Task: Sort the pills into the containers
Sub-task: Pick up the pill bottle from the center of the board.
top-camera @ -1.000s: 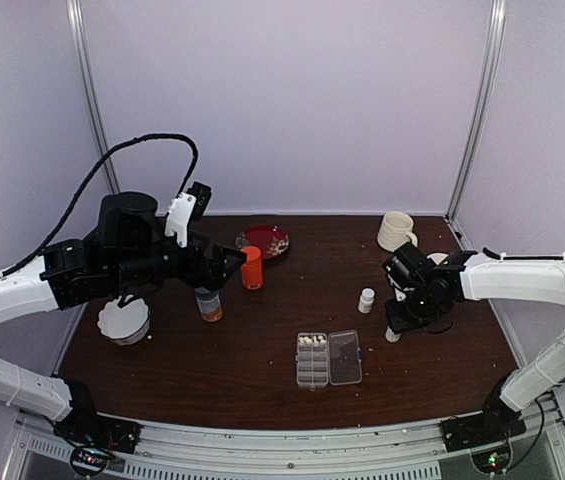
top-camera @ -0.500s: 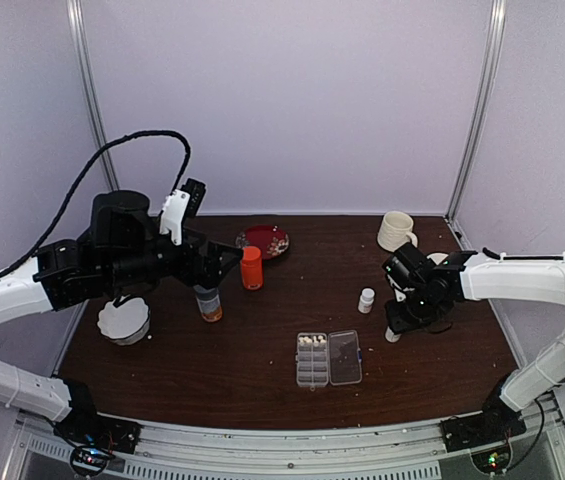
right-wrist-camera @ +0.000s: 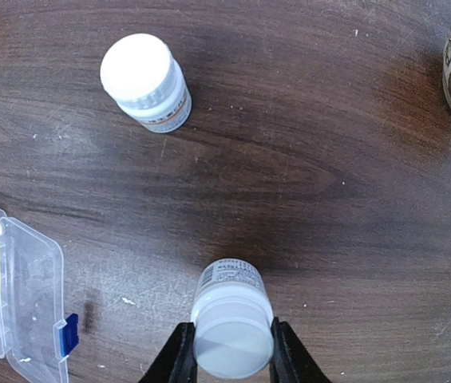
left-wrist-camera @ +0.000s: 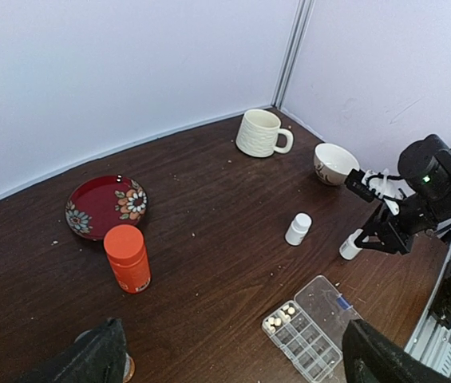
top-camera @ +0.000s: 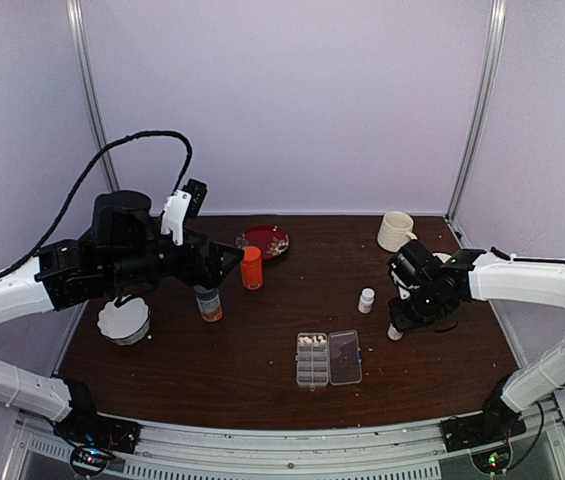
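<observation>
Dark brown wooden table, pretty scuffed, with pale specks all over it. At the back there's a red flowered plate with an orange bottle just in front, and a cream mug in the far right corner with a patterned bowl near it. Left side has a white fluted dish and an amber bottle. On the right stand a small white bottle and a second white bottle. A clear organiser box lies front and centre, lid flipped open.

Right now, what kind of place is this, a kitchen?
Not a kitchen; most likely a robot test bench. Two white-and-black robot arms are mounted at the edge of a dark brown wooden table, plain pale panel walls box it in, and a clear plastic organiser box lies open.
</observation>
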